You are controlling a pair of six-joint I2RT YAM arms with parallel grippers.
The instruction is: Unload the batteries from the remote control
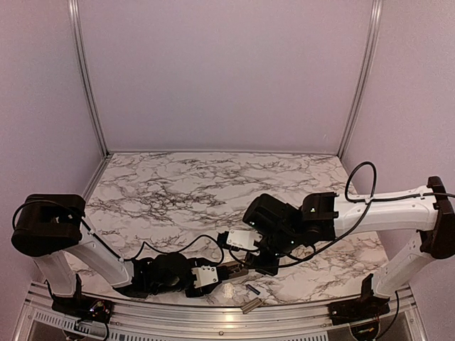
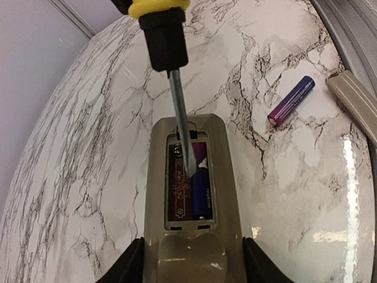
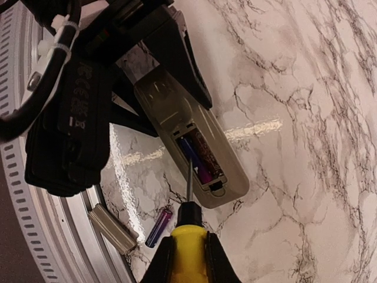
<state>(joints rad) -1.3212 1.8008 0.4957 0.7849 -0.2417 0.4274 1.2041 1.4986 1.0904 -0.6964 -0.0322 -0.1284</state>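
Observation:
My left gripper (image 2: 193, 268) is shut on the remote control (image 2: 191, 236), grey-beige back up, its battery recess open. One dark blue-purple battery (image 2: 200, 188) lies in the recess; the slot beside it shows bare board. My right gripper (image 3: 189, 259) is shut on the yellow-handled screwdriver (image 3: 189, 250). Its metal tip (image 2: 187, 159) rests on the battery in the recess (image 3: 197, 162). A second battery (image 2: 291, 101) lies loose on the marble to the right, also in the right wrist view (image 3: 159, 227) and the top view (image 1: 252, 289).
The flat grey-beige cover piece (image 2: 356, 103) lies by the table's metal front rail, beside the loose battery, also in the right wrist view (image 3: 112, 229). In the top view both arms meet near the front edge (image 1: 234, 312).

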